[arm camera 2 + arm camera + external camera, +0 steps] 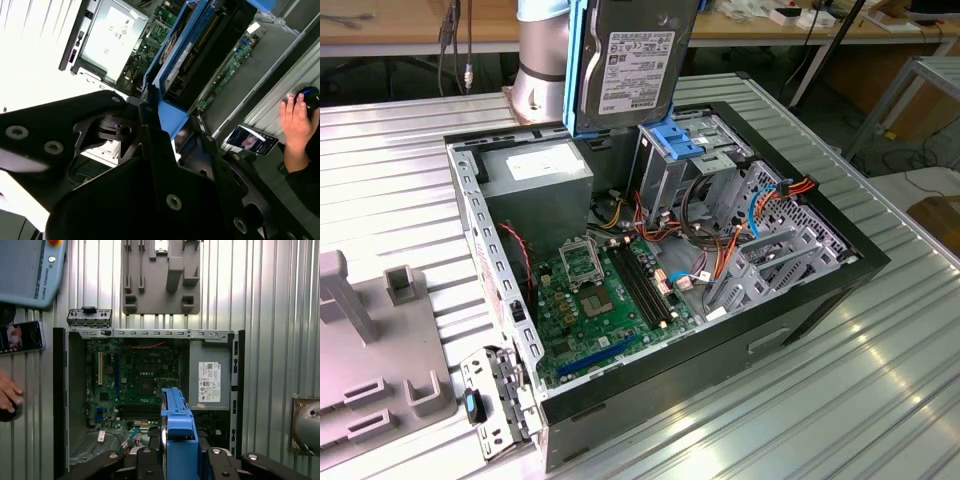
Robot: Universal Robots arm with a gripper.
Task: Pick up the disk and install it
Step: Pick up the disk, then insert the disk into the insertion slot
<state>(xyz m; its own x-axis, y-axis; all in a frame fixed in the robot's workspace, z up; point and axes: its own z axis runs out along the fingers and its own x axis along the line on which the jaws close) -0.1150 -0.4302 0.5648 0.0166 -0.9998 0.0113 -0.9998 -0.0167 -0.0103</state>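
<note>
Now end effector point(179, 457) clamped on disk point(632, 60): dark drive w/ blue rail, upright.

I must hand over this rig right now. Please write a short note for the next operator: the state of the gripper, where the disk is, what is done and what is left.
Gripper: shut on the disk, holding it upright on its edge.
Position: the disk hangs in the air above the open computer case, close to the drive cage.
Done: the pickup. The disk is off the table and in the gripper.
Left: the installation. The disk is not yet in the drive cage.
Note: a person's hand rests on a mouse beside the case.
</note>
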